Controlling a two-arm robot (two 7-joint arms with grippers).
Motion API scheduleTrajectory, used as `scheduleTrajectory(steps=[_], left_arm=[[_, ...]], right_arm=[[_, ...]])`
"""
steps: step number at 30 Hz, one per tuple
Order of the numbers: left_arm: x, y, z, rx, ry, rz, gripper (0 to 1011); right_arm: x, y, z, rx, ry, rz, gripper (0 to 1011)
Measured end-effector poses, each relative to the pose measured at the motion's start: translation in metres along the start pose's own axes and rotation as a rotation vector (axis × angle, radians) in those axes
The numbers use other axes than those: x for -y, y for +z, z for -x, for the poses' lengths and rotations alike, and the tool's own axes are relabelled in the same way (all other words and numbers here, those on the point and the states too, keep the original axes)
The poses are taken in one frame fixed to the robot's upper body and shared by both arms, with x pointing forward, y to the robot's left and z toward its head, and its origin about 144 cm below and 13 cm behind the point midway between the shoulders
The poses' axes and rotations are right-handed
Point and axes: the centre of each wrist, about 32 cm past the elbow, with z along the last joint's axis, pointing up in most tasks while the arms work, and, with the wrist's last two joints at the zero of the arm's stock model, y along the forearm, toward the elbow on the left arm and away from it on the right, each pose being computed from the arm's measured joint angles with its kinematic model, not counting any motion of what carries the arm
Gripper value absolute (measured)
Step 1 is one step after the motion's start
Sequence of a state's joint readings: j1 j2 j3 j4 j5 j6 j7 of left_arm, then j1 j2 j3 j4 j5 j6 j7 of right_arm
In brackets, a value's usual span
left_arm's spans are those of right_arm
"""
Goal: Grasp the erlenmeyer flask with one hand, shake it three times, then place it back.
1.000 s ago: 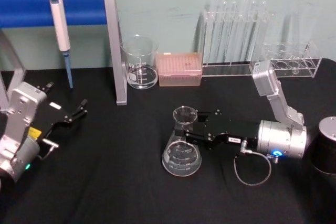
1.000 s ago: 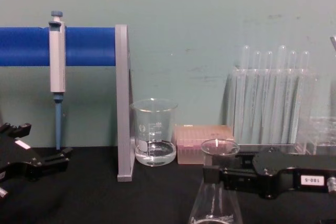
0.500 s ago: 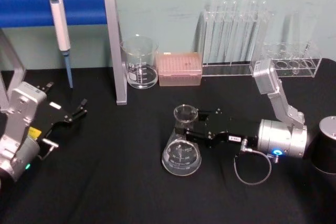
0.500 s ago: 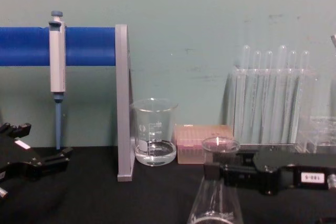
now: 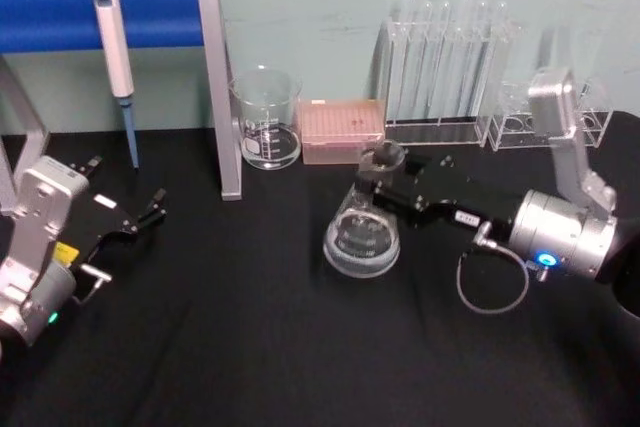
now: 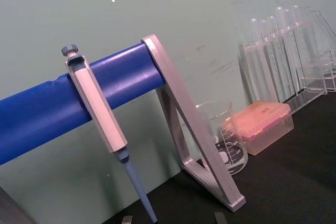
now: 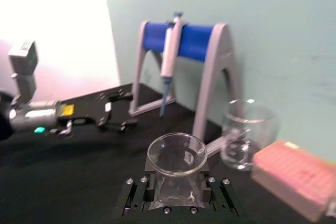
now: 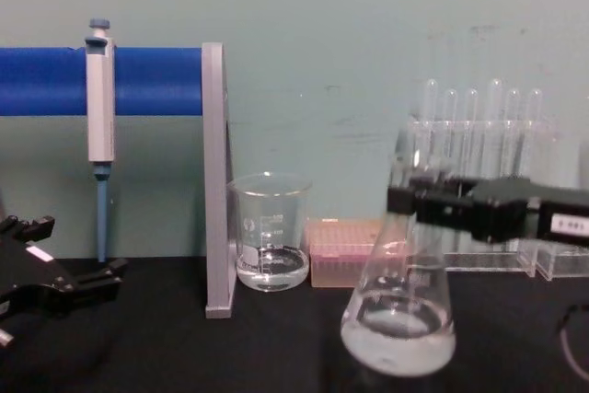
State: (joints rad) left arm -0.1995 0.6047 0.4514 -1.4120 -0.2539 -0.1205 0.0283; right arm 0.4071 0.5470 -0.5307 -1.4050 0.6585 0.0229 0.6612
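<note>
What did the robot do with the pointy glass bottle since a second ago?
The right claw, shut on the neck of the erlenmeyer flask, lifted it up off the table. The left claw, beaker and pipette stayed put.

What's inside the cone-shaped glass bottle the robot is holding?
Clear liquid sits in the wide bottom of the erlenmeyer flask. The right end effector clamps its neck, hiding the inside there. The left end effector rests aside.

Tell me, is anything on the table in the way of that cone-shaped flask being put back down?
Nothing visible. The right gripper holds the erlenmeyer flask by its neck, tilted, over bare black table. The beaker and pink box stand farther back by the wall; the left gripper sits far to the left.
</note>
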Motion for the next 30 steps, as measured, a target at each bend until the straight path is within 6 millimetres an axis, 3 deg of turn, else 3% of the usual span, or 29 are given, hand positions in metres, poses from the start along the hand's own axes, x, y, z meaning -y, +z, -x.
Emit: scheduleTrajectory(steps=[13, 20, 30], left_arm=[[0.0, 0.0, 0.0, 0.0, 0.0, 0.0, 1001], [0.0, 0.0, 0.0, 0.0, 0.0, 0.0, 1001], [0.0, 0.0, 0.0, 0.0, 0.0, 0.0, 1001]], right_arm=[[0.02, 0.031, 0.017, 0.082, -0.273, -0.1, 468], [0.029, 0.035, 0.031, 0.108, -0.483, -0.121, 466], [0.031, 0.034, 0.035, 0.107, -0.569, -0.122, 466]])
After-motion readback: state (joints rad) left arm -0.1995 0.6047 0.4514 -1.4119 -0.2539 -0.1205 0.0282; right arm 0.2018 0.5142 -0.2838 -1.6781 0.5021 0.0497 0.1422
